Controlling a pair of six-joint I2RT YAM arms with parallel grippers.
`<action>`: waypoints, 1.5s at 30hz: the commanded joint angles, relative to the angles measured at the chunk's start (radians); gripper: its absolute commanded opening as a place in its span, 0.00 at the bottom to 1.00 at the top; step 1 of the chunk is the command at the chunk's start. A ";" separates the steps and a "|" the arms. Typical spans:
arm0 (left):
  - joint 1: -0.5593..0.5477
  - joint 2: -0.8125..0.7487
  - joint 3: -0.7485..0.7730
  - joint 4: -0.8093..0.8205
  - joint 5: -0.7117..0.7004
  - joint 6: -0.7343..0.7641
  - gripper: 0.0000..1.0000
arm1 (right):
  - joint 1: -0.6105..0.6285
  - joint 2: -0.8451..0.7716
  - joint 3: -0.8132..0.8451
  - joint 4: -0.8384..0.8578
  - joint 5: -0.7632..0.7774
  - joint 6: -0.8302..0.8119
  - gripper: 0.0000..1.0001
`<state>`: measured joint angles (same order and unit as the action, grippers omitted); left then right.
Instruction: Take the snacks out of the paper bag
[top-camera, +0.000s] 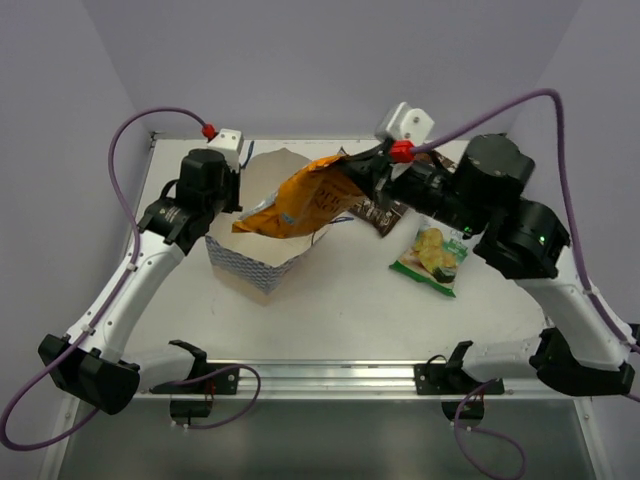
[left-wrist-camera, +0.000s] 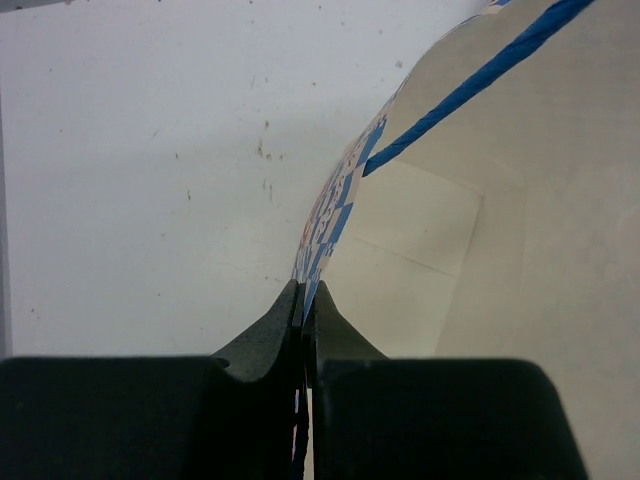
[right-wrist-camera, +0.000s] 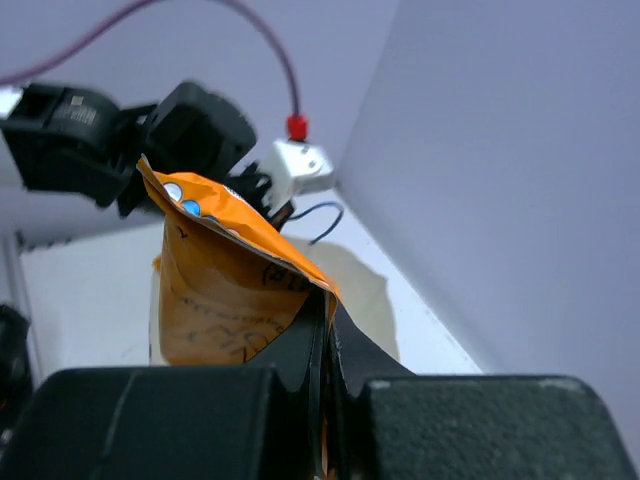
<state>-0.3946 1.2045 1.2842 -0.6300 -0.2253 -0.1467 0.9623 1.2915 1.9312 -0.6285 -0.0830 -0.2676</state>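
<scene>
Orange crinkly snack packet (top-camera: 300, 200) hangs over boxy cream paper bag (top-camera: 250, 258), left on surface (top-camera: 340, 320); right gripper (right-wrist-camera: 320, 312) pinches its sealed edge, left gripper (left-wrist-camera: 302, 298) pinches bag rim. We judge packet light, floppy, slippery.

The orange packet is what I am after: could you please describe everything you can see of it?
The orange packet is a flat, crinkly, glossy pouch with dark print and some blue marks, its surface creased. The right gripper is shut on its upper edge and holds it tilted in the air over the open paper bag, with its lower end toward the bag's mouth. Whether that lower end touches the bag cannot be told.
</scene>
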 joint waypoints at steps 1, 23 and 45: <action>0.008 -0.016 -0.013 0.018 -0.058 -0.033 0.00 | -0.004 -0.056 -0.089 0.295 0.205 0.041 0.00; 0.332 0.113 0.024 0.067 -0.049 -0.160 0.00 | -0.074 -0.265 -0.423 0.173 0.444 0.067 0.00; 0.456 0.165 0.047 0.130 0.003 -0.243 0.00 | -0.062 0.217 -0.688 0.382 0.284 -0.125 0.00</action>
<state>0.0547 1.4075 1.3430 -0.5583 -0.2409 -0.3603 0.8558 1.5536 1.3346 -0.2810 0.2161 -0.3908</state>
